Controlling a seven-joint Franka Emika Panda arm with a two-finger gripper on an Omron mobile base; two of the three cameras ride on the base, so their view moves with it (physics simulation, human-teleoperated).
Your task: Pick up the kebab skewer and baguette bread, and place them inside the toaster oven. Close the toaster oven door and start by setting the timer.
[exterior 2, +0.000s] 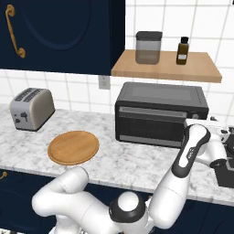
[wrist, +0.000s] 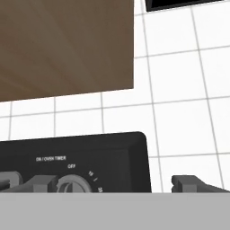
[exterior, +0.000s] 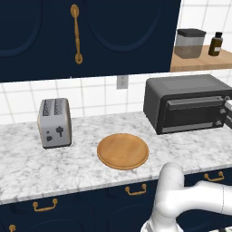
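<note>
hand view: gripper (wrist: 119,184) jaws apart, empty, at timer knob (wrist: 72,185) on toaster oven (wrist: 90,157) | toaster oven door (exterior 2: 153,124) closed | wooden board (exterior: 123,151) bare on desk (exterior: 27,163)

Toaster (exterior: 55,123), wooden board (exterior: 123,151) — jar (exterior 2: 148,47), bottle (exterior 2: 183,50) shelved.

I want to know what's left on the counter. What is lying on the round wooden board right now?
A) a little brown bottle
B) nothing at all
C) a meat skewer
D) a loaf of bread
B: the round wooden board shows only bare wood on top, between the silver toaster and the toaster oven, and the brown bottle stands up on the wall shelf.
</note>
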